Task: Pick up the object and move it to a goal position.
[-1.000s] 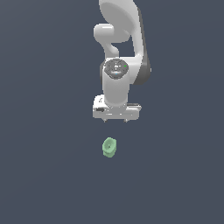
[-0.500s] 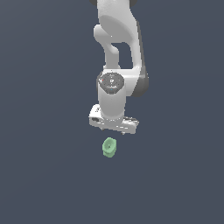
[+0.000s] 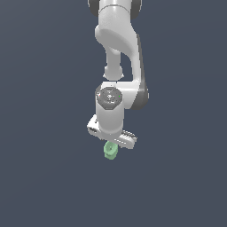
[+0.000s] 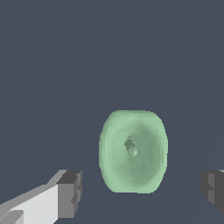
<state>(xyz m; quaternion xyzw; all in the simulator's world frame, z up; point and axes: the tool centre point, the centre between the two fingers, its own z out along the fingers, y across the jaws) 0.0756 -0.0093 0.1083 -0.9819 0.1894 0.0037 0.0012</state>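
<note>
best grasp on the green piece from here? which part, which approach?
Likely straight down along the wrist axis. The green piece sits between the open gripper's fingertips, hollow end facing the wrist camera. Close on its two opposite outer walls below the rim; it is much narrower than the finger gap, so it should fit.

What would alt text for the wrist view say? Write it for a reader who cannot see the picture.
A pale mint-green object, rounded with a small dark hollow at its centre, lies on a plain dark grey surface, seen from directly above. The open gripper frames it: one dark-tipped white finger on one side, the other at the opposite edge, neither touching it.
</note>
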